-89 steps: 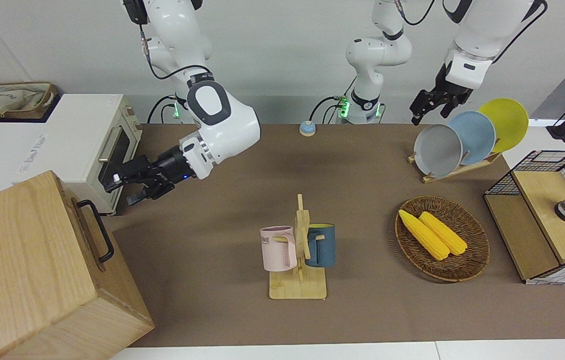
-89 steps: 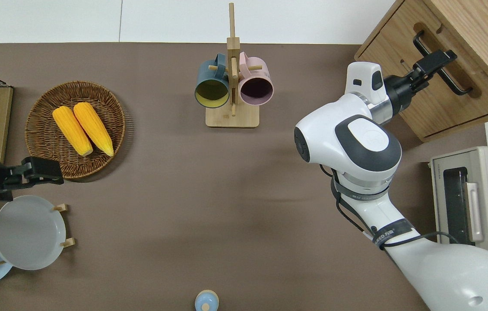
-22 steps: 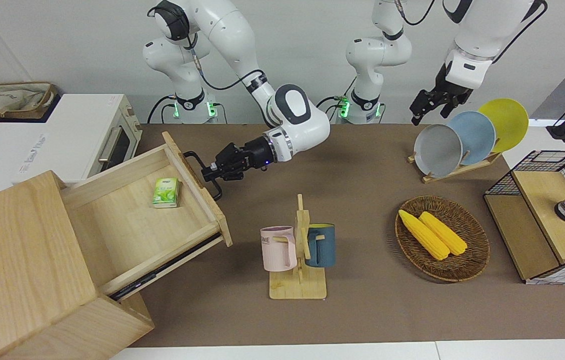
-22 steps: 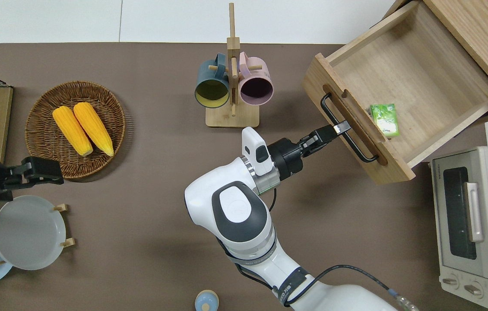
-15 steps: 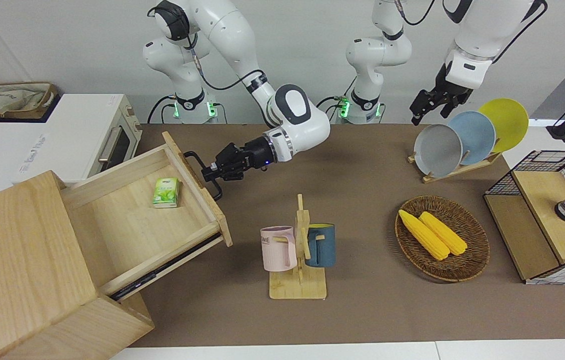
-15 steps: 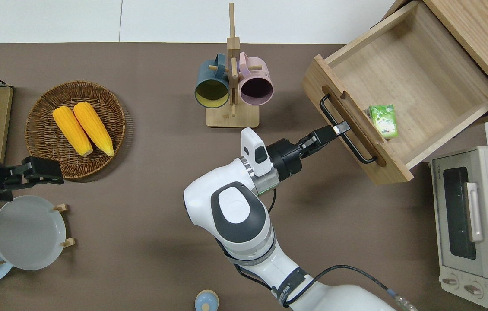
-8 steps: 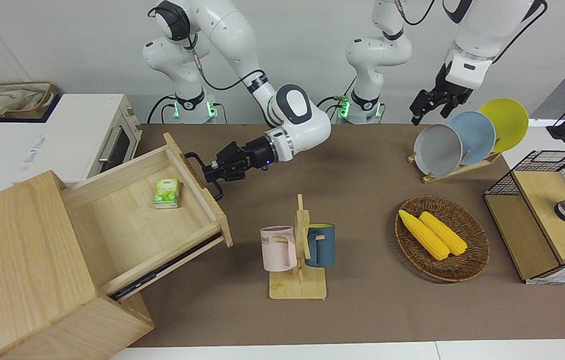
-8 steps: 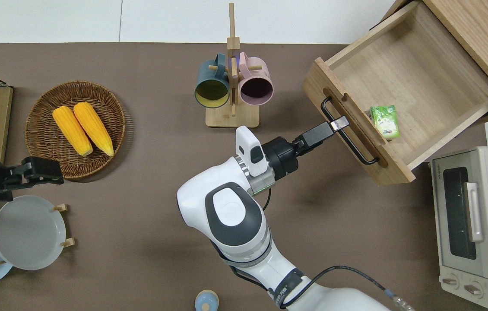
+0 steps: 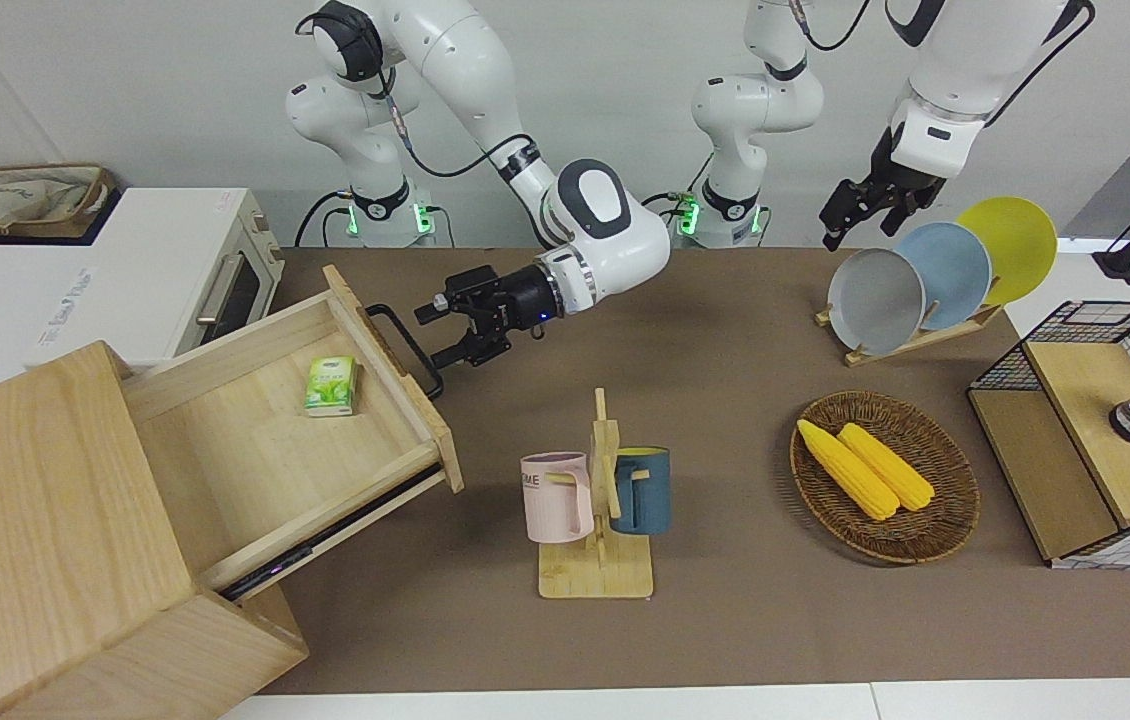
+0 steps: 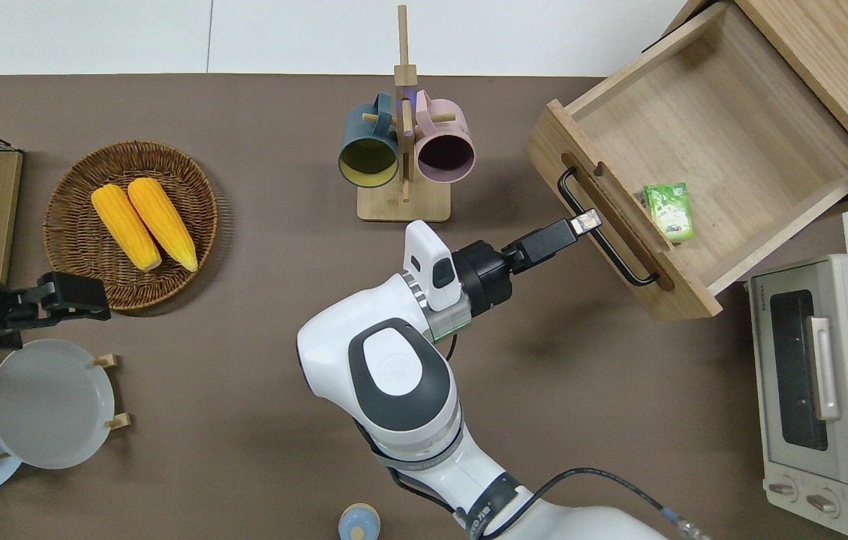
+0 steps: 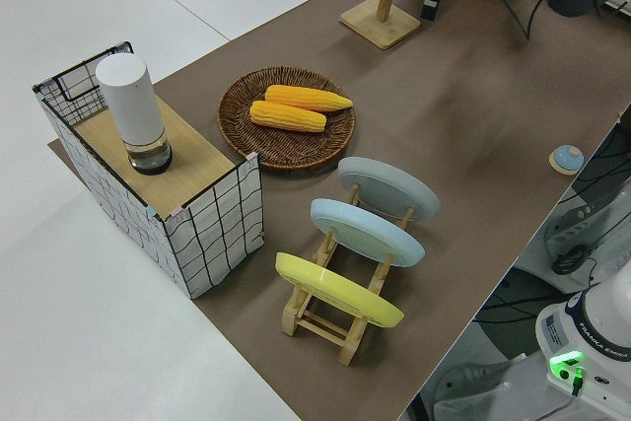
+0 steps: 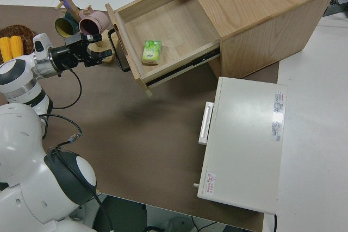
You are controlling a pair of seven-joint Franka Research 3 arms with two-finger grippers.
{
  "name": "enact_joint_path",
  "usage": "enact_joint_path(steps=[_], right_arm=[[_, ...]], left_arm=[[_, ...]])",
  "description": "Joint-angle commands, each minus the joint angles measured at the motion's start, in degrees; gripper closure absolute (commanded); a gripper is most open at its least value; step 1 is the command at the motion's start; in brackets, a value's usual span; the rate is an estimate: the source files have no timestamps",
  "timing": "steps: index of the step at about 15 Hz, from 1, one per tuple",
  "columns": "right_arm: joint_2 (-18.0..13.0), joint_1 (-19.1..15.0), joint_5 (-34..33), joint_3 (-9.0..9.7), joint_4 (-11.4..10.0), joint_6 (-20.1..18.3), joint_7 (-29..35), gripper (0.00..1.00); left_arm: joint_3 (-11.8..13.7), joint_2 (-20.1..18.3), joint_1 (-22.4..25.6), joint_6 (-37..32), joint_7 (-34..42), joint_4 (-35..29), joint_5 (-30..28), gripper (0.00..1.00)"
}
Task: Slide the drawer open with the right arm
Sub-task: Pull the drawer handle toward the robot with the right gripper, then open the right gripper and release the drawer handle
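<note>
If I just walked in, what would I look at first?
Probably the big wooden drawer, pulled wide open at the right arm's end of the table, with a small green packet lying inside. The right gripper is open just off its black handle. Next, the two bright yellow corn cobs in a woven basket.

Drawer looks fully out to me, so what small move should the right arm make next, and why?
Probably back the right gripper straight away from the handle. The drawer stands pulled far out of the cabinet, and the fingers are spread, off the bar.
</note>
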Motion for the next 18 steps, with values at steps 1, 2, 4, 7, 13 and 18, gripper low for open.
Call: enact_joint_path(steps=[1, 2, 4, 7, 13, 18], right_arm=[[0.1, 0.7, 7.6, -0.04, 5.8, 1.2, 1.1, 0.013], [-0.1, 0.6, 10.1, -0.04, 7.3, 1.7, 1.1, 0.015], [-0.4, 0.5, 14.5, -0.04, 10.3, 2.5, 1.1, 0.015], [-2.1, -0.4, 21.0, -0.13, 12.8, 3.1, 1.1, 0.019], [-11.0, -8.7, 40.4, -0.22, 13.1, 9.6, -0.2, 0.019], [-17.0, -16.2, 55.2, -0.48, 13.0, 10.6, -2.3, 0.017]], left_arm=[[0.2, -0.5, 0.0, -1.0, 0.4, 0.2, -0.1, 0.01], [0.2, -0.5, 0.0, -0.9, 0.4, 0.2, -0.1, 0.01], [0.2, -0.5, 0.0, -0.9, 0.4, 0.2, -0.1, 0.01], [0.2, -0.5, 0.0, -0.9, 0.4, 0.2, -0.1, 0.01], [0.2, -0.5, 0.0, -1.0, 0.4, 0.2, -0.1, 0.01], [0.2, -0.5, 0.0, -0.9, 0.4, 0.2, -0.1, 0.01]])
